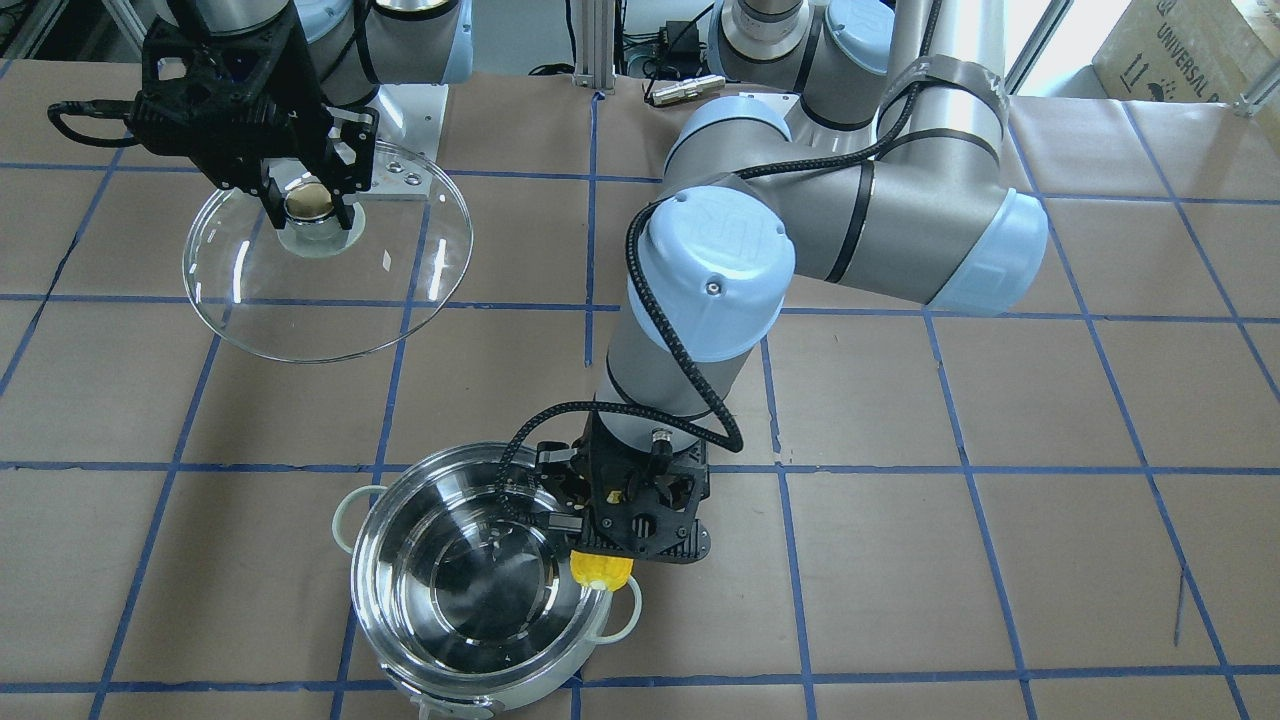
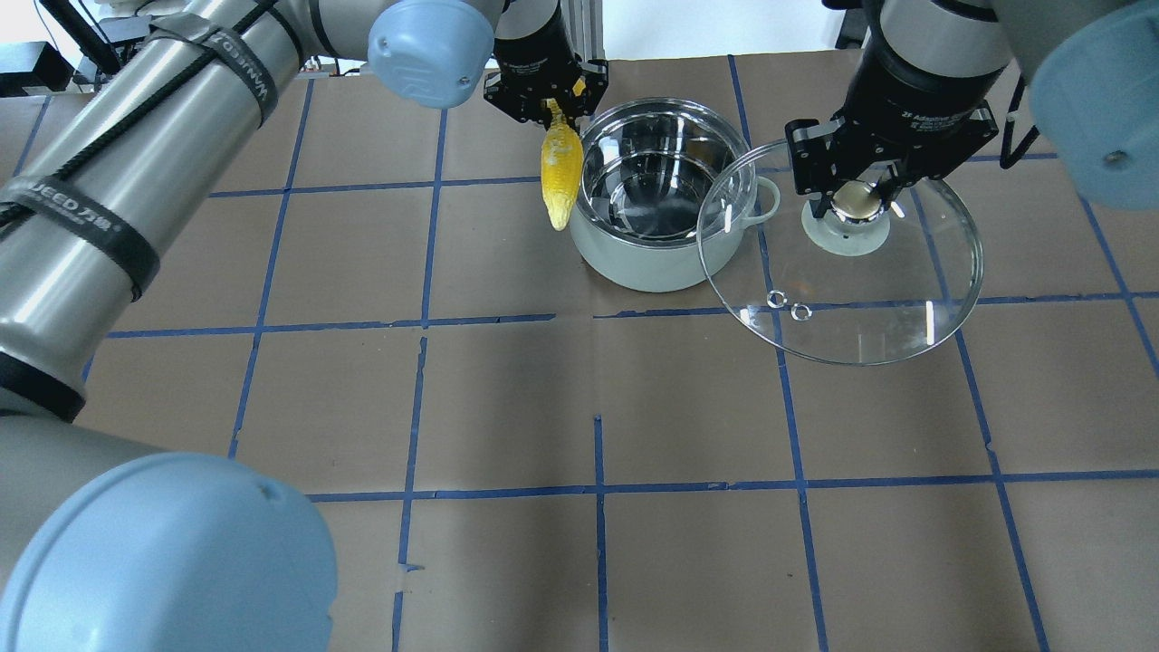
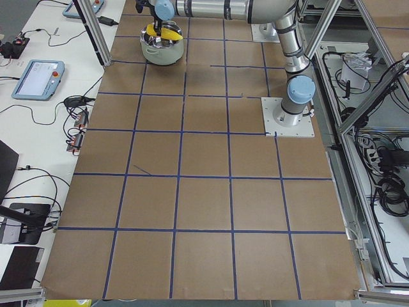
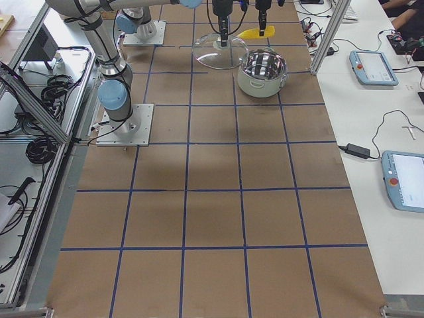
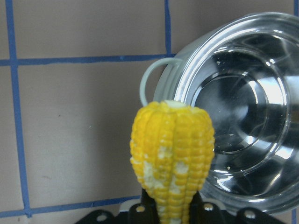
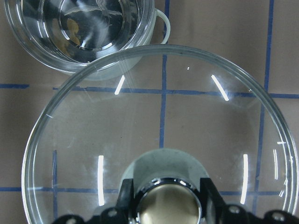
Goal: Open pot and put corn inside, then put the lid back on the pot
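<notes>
Left pincer (image 2: 550, 109): closed narrow on one end of the corn (image 2: 559, 172). I hold the corn in the air, with its length running out from my fingers. In the left wrist view its free end lies over the pot (image 5: 187, 88) at the rim, close to a pale loop handle (image 5: 148, 79). In the overhead view the corn hangs just beside the pot's wall, on the side away from the lid (image 2: 869, 299). The corn is not inside the pot.

Right pincer (image 2: 856, 201): closed on the lid's knob (image 6: 166, 207), one finger on each side of it. The gap is only as wide as the knob. The lid hangs from this grip, off the pot and to its side. In the overhead and right wrist views the lid's edge overlaps the pot's near handle and rim. I cannot tell whether they touch. Two small vent rings (image 2: 788, 305) show near the lid's edge on the side toward my base.

Pot: upright on the desk (image 2: 507, 407), open. Its steel floor is bare and shows only reflections.

Desk: brown covering with a grid of blue tape. The pot stands on it toward the edge opposite my base.
</notes>
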Controlling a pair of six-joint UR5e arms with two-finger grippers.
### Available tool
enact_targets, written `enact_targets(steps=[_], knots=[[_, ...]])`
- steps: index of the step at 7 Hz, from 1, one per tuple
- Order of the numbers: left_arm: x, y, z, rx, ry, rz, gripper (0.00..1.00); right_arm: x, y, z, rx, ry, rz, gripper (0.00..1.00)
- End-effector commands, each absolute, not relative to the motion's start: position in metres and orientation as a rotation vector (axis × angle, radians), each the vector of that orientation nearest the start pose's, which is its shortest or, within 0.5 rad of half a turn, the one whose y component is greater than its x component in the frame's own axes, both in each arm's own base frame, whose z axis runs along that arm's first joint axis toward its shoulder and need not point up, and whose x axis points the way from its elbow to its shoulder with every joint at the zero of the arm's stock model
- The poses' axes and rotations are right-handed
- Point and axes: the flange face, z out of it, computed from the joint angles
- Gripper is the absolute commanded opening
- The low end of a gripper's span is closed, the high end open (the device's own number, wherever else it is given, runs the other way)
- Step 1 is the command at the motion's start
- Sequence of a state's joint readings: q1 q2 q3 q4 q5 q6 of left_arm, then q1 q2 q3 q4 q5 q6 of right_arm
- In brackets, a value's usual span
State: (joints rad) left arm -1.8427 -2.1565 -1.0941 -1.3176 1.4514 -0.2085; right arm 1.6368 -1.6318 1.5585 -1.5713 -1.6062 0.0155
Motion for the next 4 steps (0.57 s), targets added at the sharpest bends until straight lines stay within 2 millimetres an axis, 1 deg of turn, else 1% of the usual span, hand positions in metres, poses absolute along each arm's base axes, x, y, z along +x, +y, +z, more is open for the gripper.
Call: enact_targets(steps=[1, 2, 3, 4], knots=[[-0.370, -0.692, 0.382, 0.194, 3.277, -0.241, 0.11, 0.161, -0.462, 0.524, -0.078, 3.171, -0.119, 0.11], [-0.376, -0.698, 0.380, 0.190, 3.277, -0.245, 0.11, 0.161, -0.462, 0.523, -0.078, 3.171, -0.117, 0.11], [-0.382, -0.697, 0.375, 0.200, 3.280, -0.243, 0.11, 0.161, -0.462, 0.523, -0.078, 3.171, -0.117, 0.11], [-0.393, -0.696, 0.361, 0.224, 3.276, -0.218, 0.12, 0.161, -0.462, 0.523, -0.081, 3.171, -0.114, 0.11]])
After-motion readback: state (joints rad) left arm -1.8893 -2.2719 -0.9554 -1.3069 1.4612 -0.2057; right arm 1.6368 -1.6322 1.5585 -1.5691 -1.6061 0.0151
